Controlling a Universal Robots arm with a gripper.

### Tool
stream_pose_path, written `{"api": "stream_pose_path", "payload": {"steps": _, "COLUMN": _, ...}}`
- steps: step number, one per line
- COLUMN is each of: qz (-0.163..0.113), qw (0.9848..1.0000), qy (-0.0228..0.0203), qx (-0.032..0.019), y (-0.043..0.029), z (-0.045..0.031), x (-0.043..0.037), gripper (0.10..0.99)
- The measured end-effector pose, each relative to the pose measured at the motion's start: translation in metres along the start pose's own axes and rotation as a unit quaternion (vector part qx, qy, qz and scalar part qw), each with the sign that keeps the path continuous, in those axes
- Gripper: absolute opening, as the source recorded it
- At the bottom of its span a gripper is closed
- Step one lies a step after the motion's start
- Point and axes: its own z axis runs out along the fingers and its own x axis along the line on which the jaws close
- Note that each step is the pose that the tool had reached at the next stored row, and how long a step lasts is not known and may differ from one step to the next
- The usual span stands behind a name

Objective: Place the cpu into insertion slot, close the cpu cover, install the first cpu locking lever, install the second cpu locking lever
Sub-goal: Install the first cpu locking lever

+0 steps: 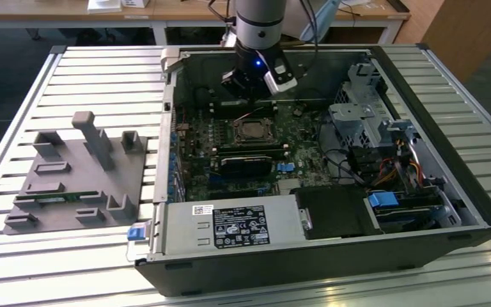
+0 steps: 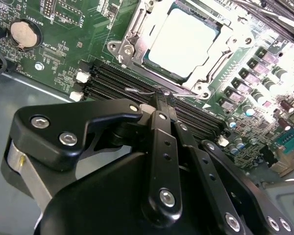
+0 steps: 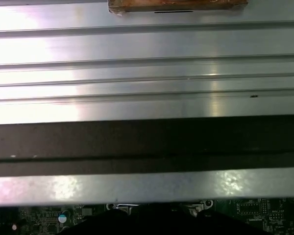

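The gripper (image 2: 161, 100) is hanging low inside the open computer case (image 1: 450, 224), its fingers (image 2: 159, 122) pressed together with nothing visible between them. In the second wrist view the fingertips are sitting over the black memory slots (image 2: 112, 81), at or just above a thin wire lever (image 2: 139, 90) that is running along the socket's near edge. Whether they are touching it cannot be told.

The cpu (image 2: 183, 41) is lying just beyond the fingertips, seated flat in the insertion slot (image 1: 252, 132), its pale top showing through the cut-out of the cpu cover (image 2: 132, 36), which appears to be lying down over it. Past the socket, rows of small components (image 2: 262, 63) are crowding the board. In the exterior view a grey fixture block (image 1: 79, 176) is sitting well apart on the slatted table (image 1: 23, 256).
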Motion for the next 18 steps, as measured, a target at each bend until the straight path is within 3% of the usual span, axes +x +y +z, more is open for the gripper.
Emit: {"api": "stream_pose_path", "payload": {"steps": 18, "qz": -0.005, "qw": 1.0, "qy": 0.0018, "qx": 0.0002, "y": 0.0015, "z": 0.0065, "x": -0.0093, "gripper": 0.106}}
